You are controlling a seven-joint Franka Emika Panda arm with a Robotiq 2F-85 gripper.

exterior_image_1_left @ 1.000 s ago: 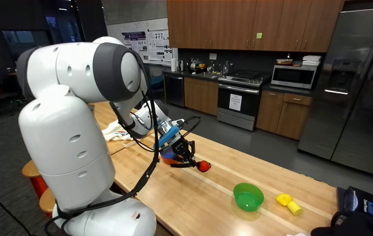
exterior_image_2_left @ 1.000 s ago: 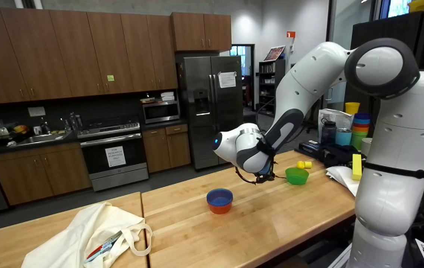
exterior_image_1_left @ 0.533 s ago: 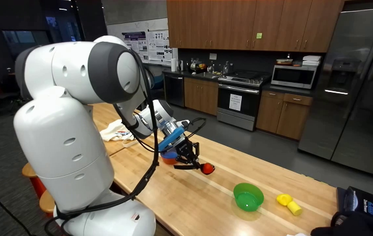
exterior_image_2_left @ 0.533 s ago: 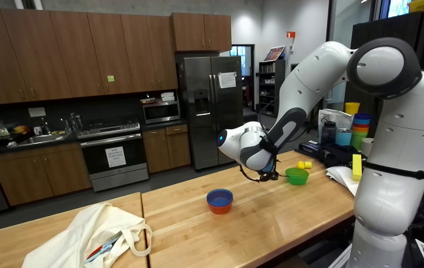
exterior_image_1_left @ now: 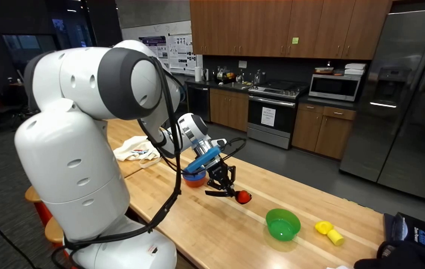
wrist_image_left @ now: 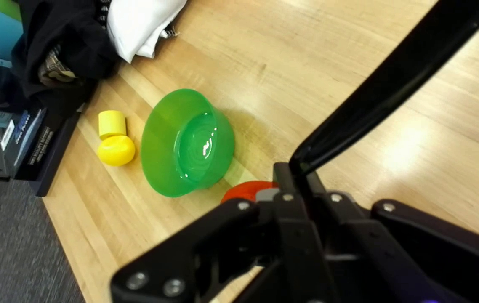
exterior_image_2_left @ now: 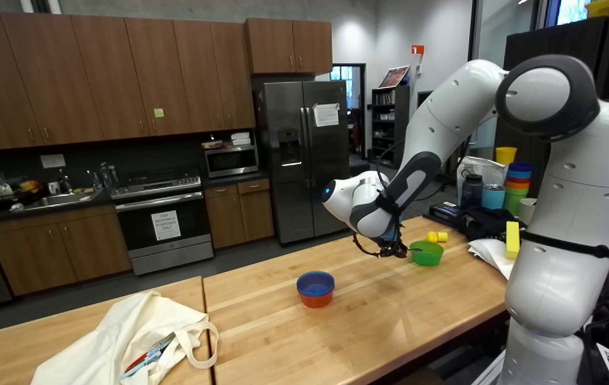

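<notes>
My gripper (wrist_image_left: 300,179) is shut on a black spoon, whose handle (wrist_image_left: 391,86) runs to the upper right in the wrist view. A red ball (exterior_image_1_left: 243,197) rests in the spoon's bowl, above the table; in the wrist view only part of the red ball (wrist_image_left: 246,189) shows behind a finger. Ahead stands a translucent green bowl (exterior_image_1_left: 295,220), with nothing seen inside it. Beside that bowl lie a rounded yellow piece (wrist_image_left: 116,150) and a yellow cylinder (wrist_image_left: 112,123).
A blue bowl (exterior_image_2_left: 315,289) sits in an orange-red bowl (exterior_image_2_left: 315,301) on the wooden table. A cream cloth bag (exterior_image_2_left: 117,337) lies at one end. Near the other end are a dark box (exterior_image_1_left: 419,235), black cloth (wrist_image_left: 67,54) and a white cloth or bag (wrist_image_left: 142,25).
The gripper has carried the spoon and red ball rightward in both exterior views, closer to the green bowl and slightly lower in an exterior view. The bowls and yellow pieces stay put.
</notes>
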